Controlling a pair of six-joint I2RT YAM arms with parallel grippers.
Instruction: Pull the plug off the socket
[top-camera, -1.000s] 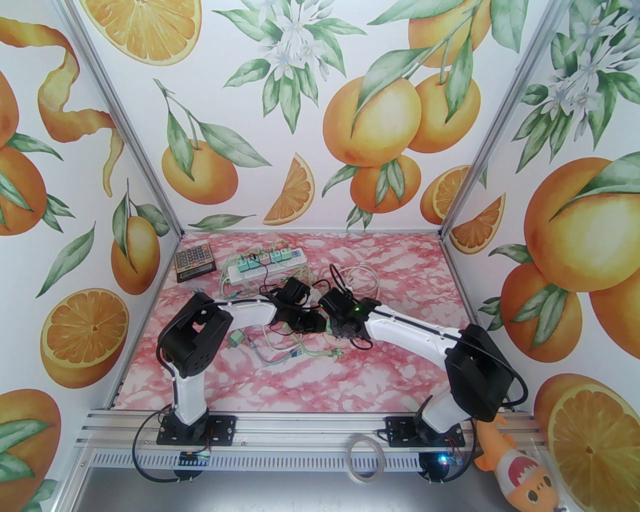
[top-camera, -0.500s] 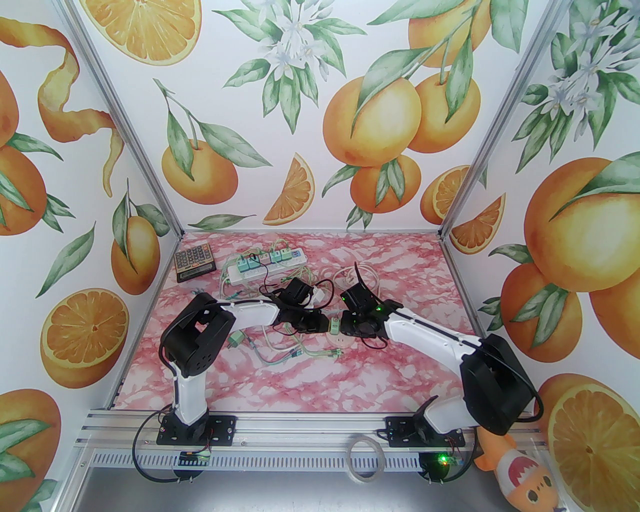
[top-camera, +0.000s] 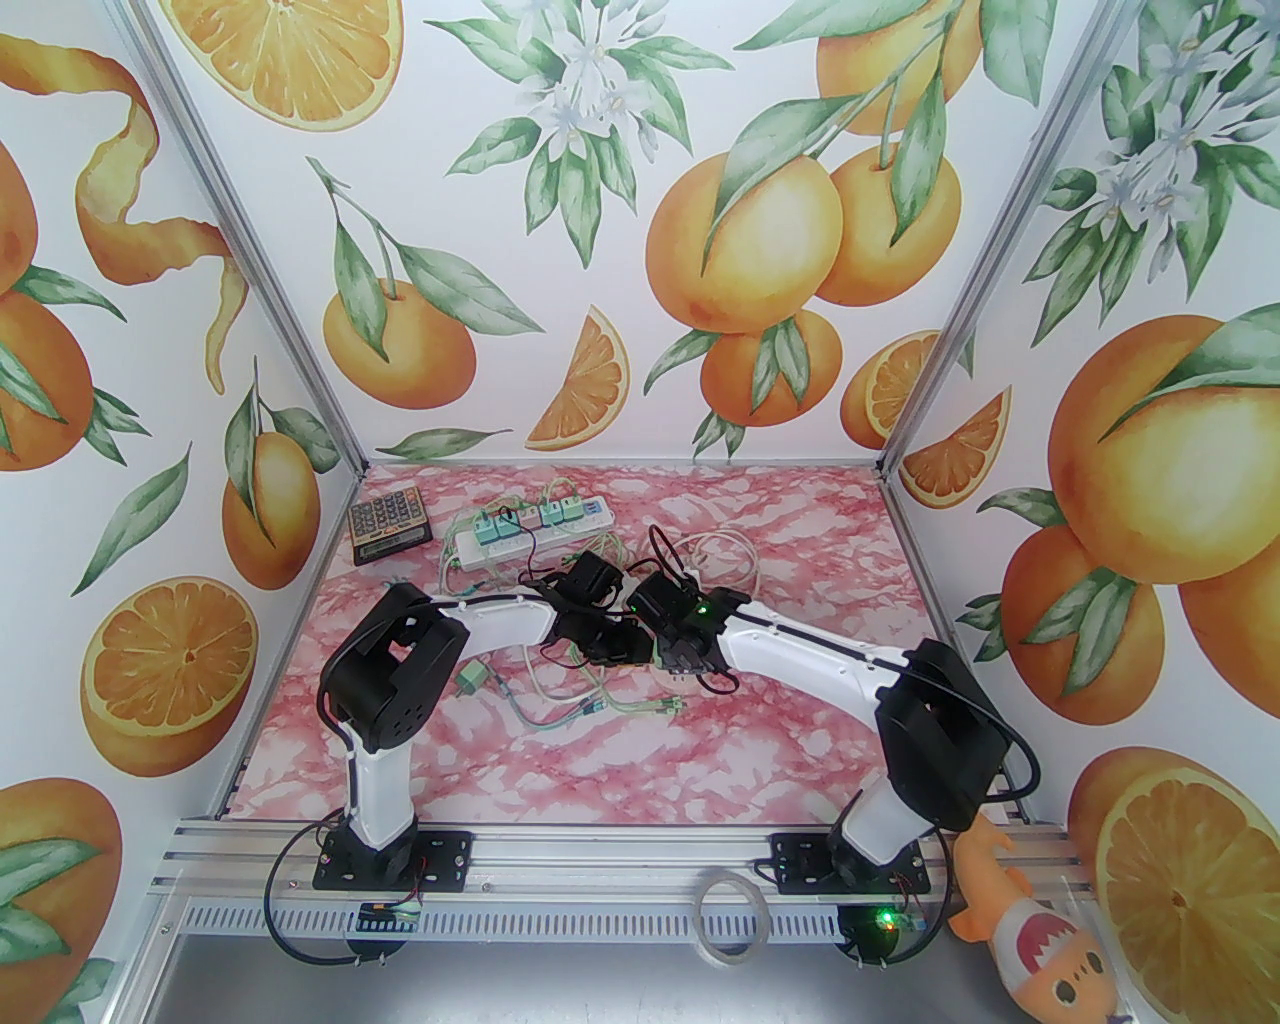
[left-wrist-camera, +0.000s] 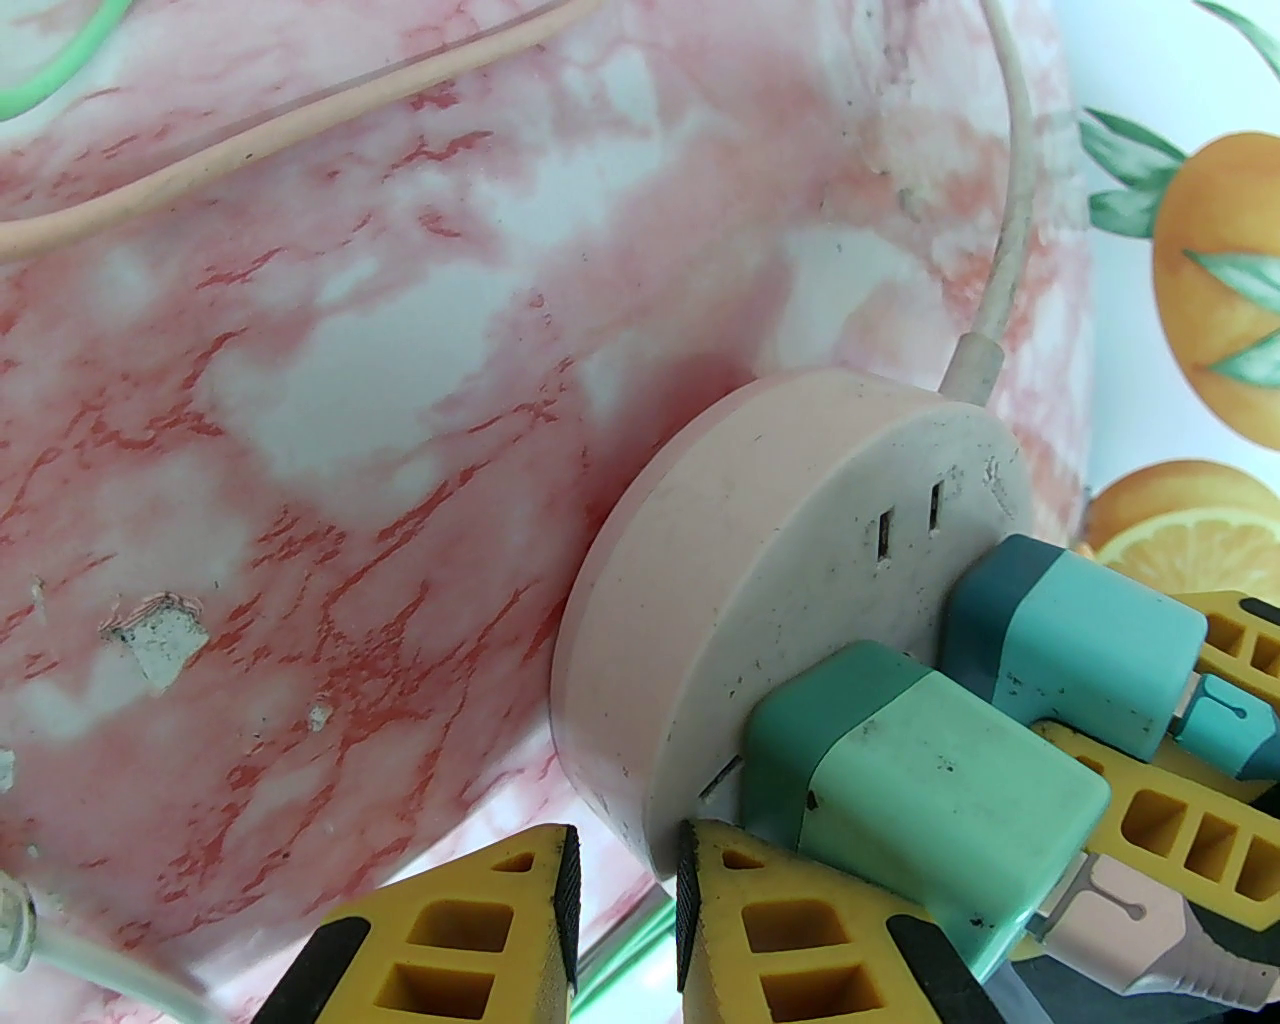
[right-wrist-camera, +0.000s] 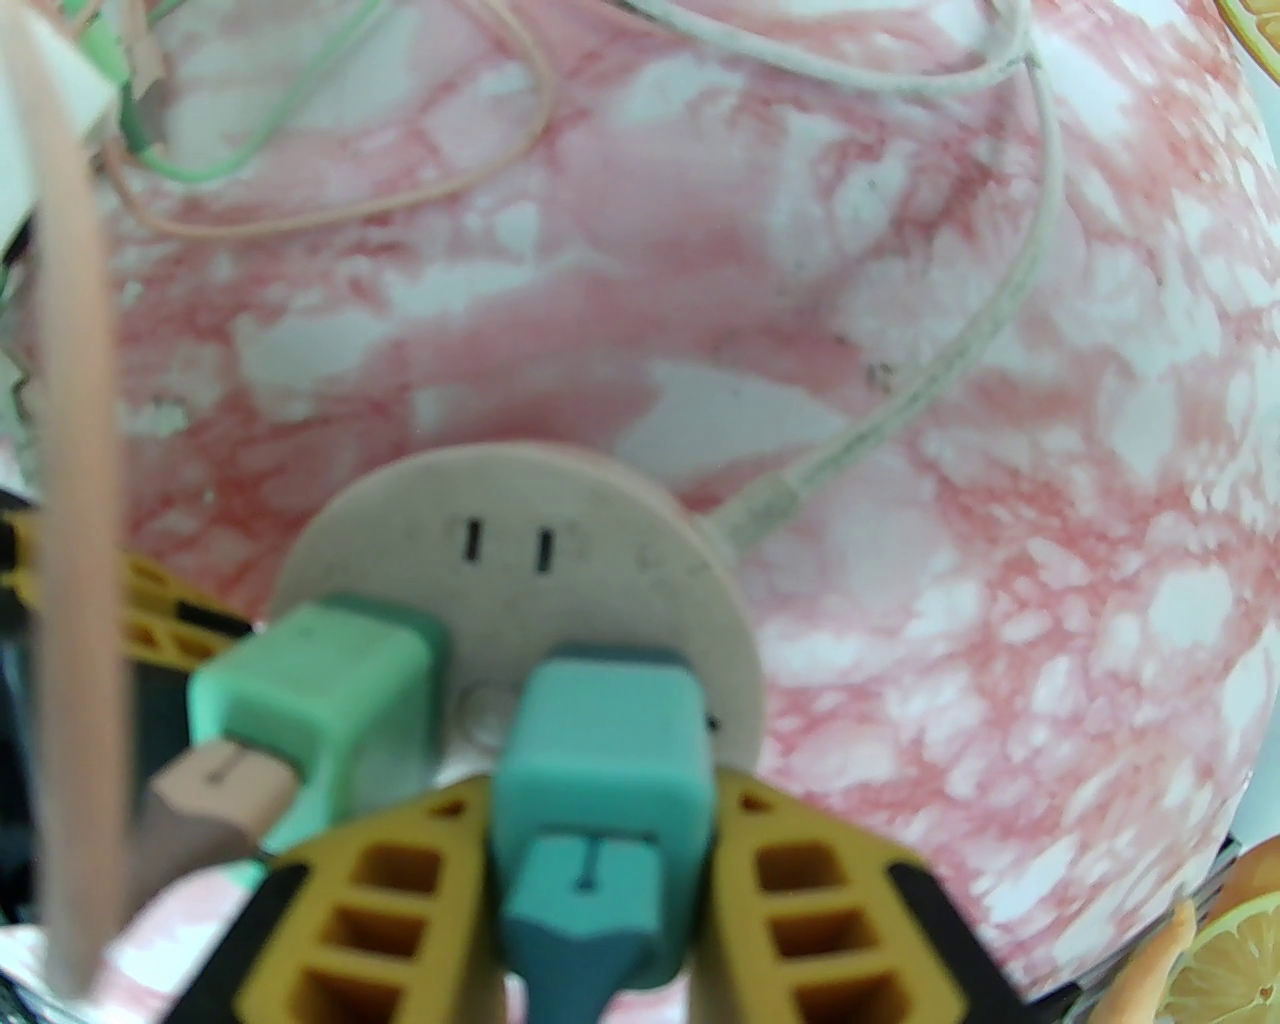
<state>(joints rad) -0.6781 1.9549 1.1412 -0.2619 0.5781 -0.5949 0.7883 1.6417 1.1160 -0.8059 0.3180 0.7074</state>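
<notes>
I am clamping my right end effector (right-wrist-camera: 603, 800) on the teal plug (right-wrist-camera: 598, 720), one finger on each side of its body. The plug is sitting pushed into the round pink socket (right-wrist-camera: 520, 520). Just beside it, a light green plug (right-wrist-camera: 320, 670) is occupying another outlet. My left end effector (left-wrist-camera: 622, 900) is resting closed at the socket's rim. Beyond, the socket's pale cable (right-wrist-camera: 900, 400) is trailing across the pink marbled worktop (right-wrist-camera: 700, 300).

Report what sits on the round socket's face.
A teal plug in the right pincer, a green plug beside it, one free slot pair. Their prongs are hidden.
</notes>
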